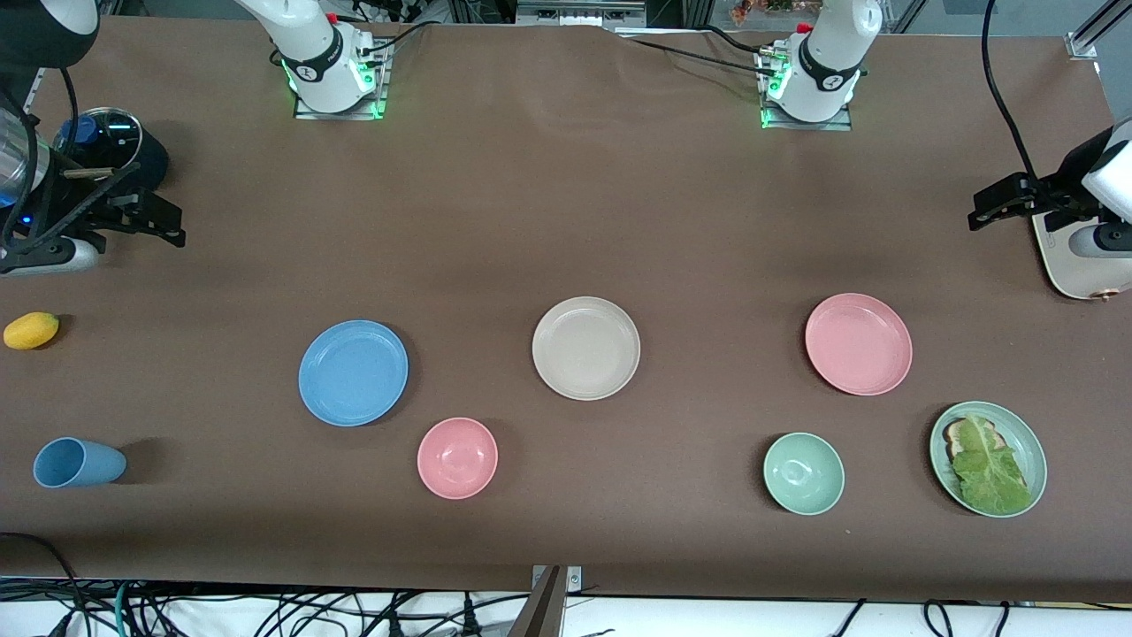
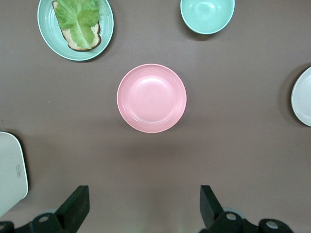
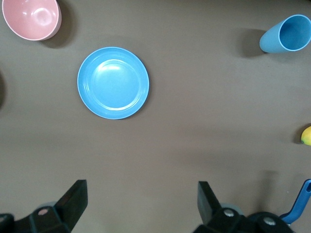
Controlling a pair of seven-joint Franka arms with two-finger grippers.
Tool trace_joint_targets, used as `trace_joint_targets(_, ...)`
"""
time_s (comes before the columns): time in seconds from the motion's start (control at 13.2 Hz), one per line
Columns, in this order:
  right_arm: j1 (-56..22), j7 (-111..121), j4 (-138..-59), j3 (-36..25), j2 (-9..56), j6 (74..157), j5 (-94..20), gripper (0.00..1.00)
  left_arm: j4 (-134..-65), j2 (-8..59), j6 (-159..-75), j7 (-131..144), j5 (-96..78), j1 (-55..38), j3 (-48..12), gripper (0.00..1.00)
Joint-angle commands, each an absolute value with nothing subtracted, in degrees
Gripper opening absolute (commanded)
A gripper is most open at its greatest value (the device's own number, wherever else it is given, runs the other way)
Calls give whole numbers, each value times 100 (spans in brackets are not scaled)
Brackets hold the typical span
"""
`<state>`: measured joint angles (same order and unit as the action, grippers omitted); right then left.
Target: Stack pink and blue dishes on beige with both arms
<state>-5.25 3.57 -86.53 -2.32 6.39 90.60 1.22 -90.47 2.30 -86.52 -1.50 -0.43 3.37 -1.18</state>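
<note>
Three equal plates lie in a row across the table. The beige plate (image 1: 585, 348) is in the middle. The blue plate (image 1: 353, 372) (image 3: 113, 82) lies toward the right arm's end, and the pink plate (image 1: 858, 343) (image 2: 151, 98) toward the left arm's end. All three are bare and apart from each other. My left gripper (image 1: 995, 203) (image 2: 144, 206) hangs open and empty high over the table beside the toaster. My right gripper (image 1: 150, 217) (image 3: 141, 204) hangs open and empty high over the right arm's end. An edge of the beige plate (image 2: 303, 97) shows in the left wrist view.
A pink bowl (image 1: 457, 457), a green bowl (image 1: 803, 473) and a green plate with bread and lettuce (image 1: 988, 457) lie nearer the front camera. A blue cup (image 1: 78, 463) lies on its side near a yellow fruit (image 1: 31, 330). A cream toaster (image 1: 1083, 257) stands at the left arm's end.
</note>
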Motion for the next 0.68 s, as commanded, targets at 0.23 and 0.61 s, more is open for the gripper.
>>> trace_joint_targets(0.23,-483,431,-8534,-202,677,9035,79,100,-8877,308,-8666,-255,88,343,-132,100)
trace_joint_targets(0.61,-510,422,-8525,-184,659,9035,53,100,-8877,308,-8666,-255,97,343,-132,100)
